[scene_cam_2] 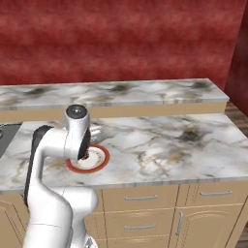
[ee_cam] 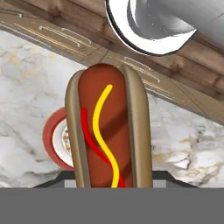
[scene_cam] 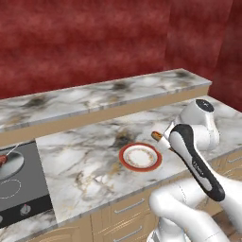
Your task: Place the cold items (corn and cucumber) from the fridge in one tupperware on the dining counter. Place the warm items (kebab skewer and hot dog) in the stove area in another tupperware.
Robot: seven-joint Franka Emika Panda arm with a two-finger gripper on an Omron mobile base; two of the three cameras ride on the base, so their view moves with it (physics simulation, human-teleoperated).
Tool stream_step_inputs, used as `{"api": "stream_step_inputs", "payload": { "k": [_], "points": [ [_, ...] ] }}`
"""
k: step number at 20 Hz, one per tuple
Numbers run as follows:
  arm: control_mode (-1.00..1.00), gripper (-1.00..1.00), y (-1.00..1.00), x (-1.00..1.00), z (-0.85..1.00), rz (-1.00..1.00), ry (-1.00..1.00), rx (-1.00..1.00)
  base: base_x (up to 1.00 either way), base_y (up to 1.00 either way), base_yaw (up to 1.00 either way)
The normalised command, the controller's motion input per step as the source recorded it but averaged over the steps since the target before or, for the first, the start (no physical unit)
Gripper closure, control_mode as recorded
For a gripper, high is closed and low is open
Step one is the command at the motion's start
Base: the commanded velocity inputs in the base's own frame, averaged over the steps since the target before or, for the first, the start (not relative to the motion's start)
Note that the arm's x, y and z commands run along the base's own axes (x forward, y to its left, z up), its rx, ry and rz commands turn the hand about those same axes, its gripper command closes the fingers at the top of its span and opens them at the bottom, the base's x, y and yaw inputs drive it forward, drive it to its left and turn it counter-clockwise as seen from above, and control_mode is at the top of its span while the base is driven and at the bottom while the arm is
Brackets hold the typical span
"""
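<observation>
Brown bun, red sausage and wavy lines of yellow and red sauce: the hot dog (ee_cam: 109, 131) stands lengthwise in the hand view, its long axis running straight out from the end effector (ee_cam: 113, 183), whose jaws are held wide apart by its near end. In the left base view its tip (scene_cam: 155, 136) pokes out beyond the wrist, lifted clear of the marble bench (scene_cam: 85, 156), just past the far right rim of the red-rimmed plate (scene_cam: 140, 157) (now bare, as far as I can see). So the item is in the hand, off the plate, and the plate lies below and slightly back toward the robot.

No tupperware is visible in these pictures, so I judge the next move to be a carry away from here, likely with the base driving. The raised back ledge (scene_cam_2: 116, 94) stands behind the plate and could catch the hot dog's free end if the arm swings low. On the stove (scene_cam: 21, 179) at far left, a pan (scene_cam: 10, 165) holds something reddish, possibly the kebab skewer; too small to say.
</observation>
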Motion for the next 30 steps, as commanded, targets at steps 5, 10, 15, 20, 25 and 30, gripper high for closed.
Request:
{"api": "stream_step_inputs", "payload": {
  "k": [5, 10, 15, 20, 25, 30],
  "points": [
    [-1.0, 1.0, -0.08, -0.42, 0.39, 0.0, -0.06, -0.01, 0.0, 0.0, 0.0],
    [1.0, 1.0, 0.0, 0.0, 0.0, 0.0, 0.0, -0.07, -0.03, 0.0, 0.0],
    [1.0, 1.0, 0.0, 0.0, 0.0, 0.0, 0.0, 0.0, -0.73, 0.5, 0.06],
    [1.0, 1.0, 0.0, 0.0, 0.0, 0.0, 0.0, 0.0, -0.9, 1.0, 0.01],
    [1.0, 1.0, 0.0, 0.0, 0.0, 0.0, 0.0, 0.0, -0.5, 1.0, 0.0],
    [1.0, 1.0, 0.0, 0.0, 0.0, 0.0, 0.0, 0.0, -0.21, 1.0, 0.0]
  ]
}}
